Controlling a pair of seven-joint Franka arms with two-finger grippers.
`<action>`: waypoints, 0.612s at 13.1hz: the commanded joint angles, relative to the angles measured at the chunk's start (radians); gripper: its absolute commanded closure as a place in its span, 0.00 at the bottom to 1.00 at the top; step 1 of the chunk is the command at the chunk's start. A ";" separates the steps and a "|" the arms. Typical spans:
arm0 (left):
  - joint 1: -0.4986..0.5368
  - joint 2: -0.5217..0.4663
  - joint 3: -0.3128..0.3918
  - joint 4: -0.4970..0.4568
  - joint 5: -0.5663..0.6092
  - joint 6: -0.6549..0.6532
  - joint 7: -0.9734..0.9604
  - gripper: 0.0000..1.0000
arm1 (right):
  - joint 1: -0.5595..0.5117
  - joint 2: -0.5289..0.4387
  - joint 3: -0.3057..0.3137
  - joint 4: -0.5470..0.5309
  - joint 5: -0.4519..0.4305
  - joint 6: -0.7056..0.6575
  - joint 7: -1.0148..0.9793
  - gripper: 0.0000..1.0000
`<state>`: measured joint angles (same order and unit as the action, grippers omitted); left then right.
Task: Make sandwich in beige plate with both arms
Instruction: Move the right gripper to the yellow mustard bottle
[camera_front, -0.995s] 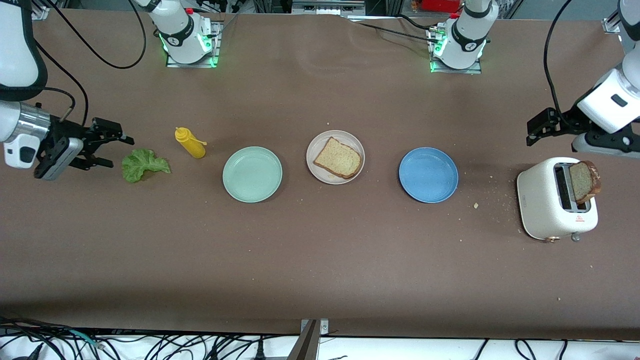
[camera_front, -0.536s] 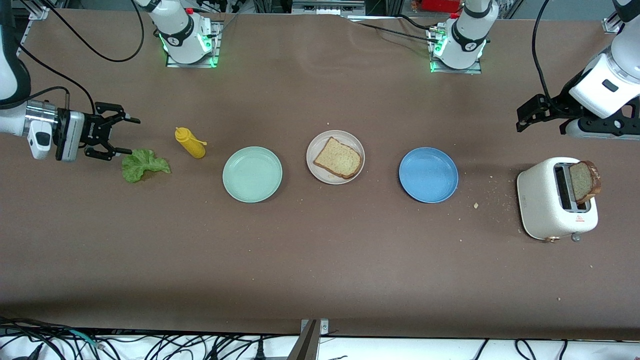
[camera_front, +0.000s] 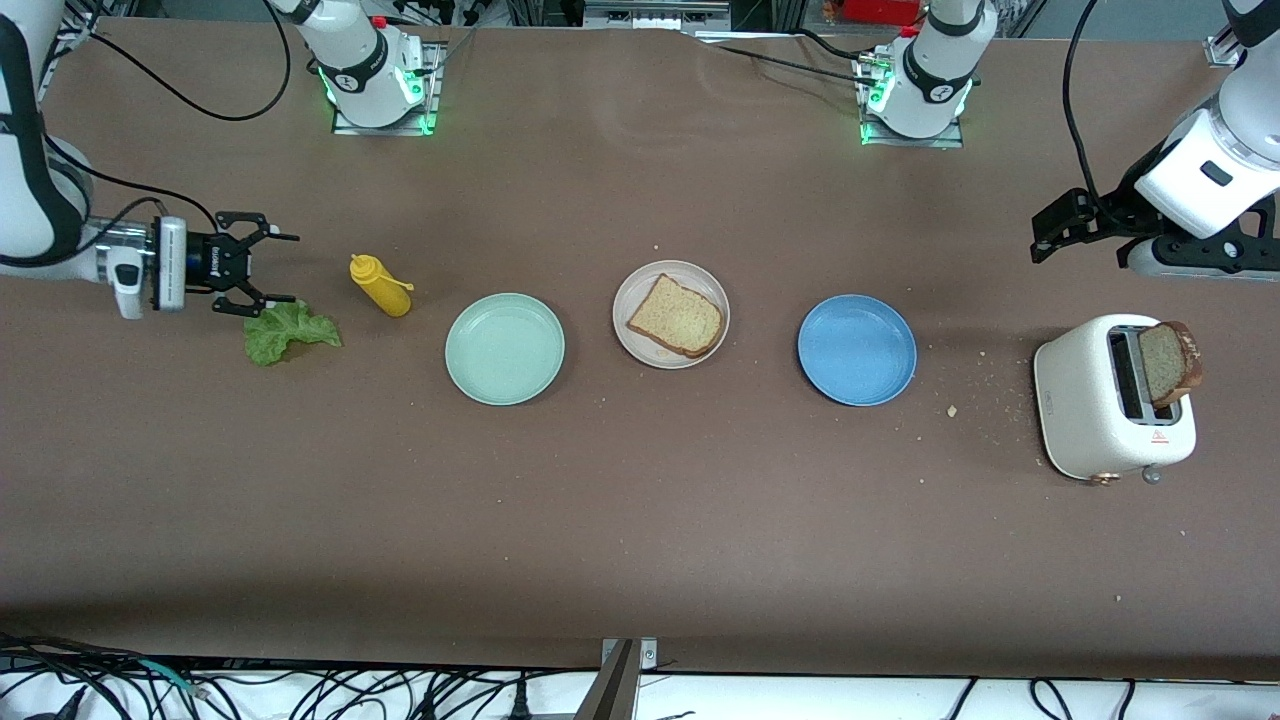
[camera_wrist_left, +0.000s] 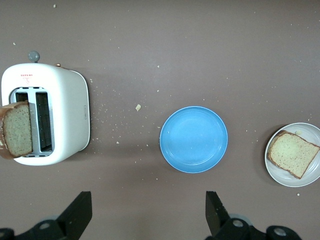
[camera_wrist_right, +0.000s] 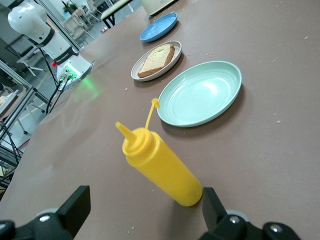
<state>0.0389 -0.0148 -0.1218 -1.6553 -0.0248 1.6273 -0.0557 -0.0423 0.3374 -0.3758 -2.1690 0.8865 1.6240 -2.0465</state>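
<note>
Right gripper (camera_front: 268, 270): still coming down, well above the table at the right arm's end, fingers spread apart and holding nothing; its lower finger overlaps the edge of the lettuce leaf (camera_front: 288, 331) in the front view, and the yellow mustard bottle (camera_front: 381, 285) lies just ahead of the fingertips.
Left gripper (camera_front: 1050, 230): up in the air at the left arm's end of the table, with the white toaster (camera_front: 1110, 400) nearby below it; fingers wide apart and empty in the left wrist view; this arm looks to be waiting.
Beige plate (camera_front: 640, 340): mid-table, well apart from both grippers, between the mint green plate (camera_front: 505, 349) and the blue plate (camera_front: 857, 350).
Bread slice (camera_front: 676, 316): lies flat in the beige plate, so the bottom layer is already placed.
Second bread slice (camera_front: 1168, 362): stands upright in a toaster slot, top half sticking out.
Step in hand: judged to be the mustard bottle pick by the right gripper, with nothing gripped yet.
Lettuce handling: likely very light, limp and easily torn; best pinched gently on a raised ruffle near the edge closest to the fingers, since a flat part may slip away.
Toast handling: likely light, fairly stiff but crumbly; grip the exposed top across its flat faces, softly.
Risk: nudging the bottle while closing on it.
</note>
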 joint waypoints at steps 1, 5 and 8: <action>0.002 -0.007 0.002 -0.001 -0.024 -0.012 -0.004 0.00 | -0.008 0.023 0.001 -0.020 0.049 -0.016 -0.056 0.01; 0.002 -0.007 0.002 -0.001 -0.024 -0.018 -0.006 0.00 | 0.015 0.110 0.011 -0.029 0.173 -0.016 -0.171 0.00; 0.006 -0.007 0.004 -0.001 -0.024 -0.021 -0.004 0.00 | 0.025 0.144 0.011 -0.038 0.204 -0.018 -0.216 0.00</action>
<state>0.0395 -0.0148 -0.1213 -1.6553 -0.0248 1.6197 -0.0557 -0.0207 0.4665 -0.3618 -2.1984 1.0610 1.6187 -2.2241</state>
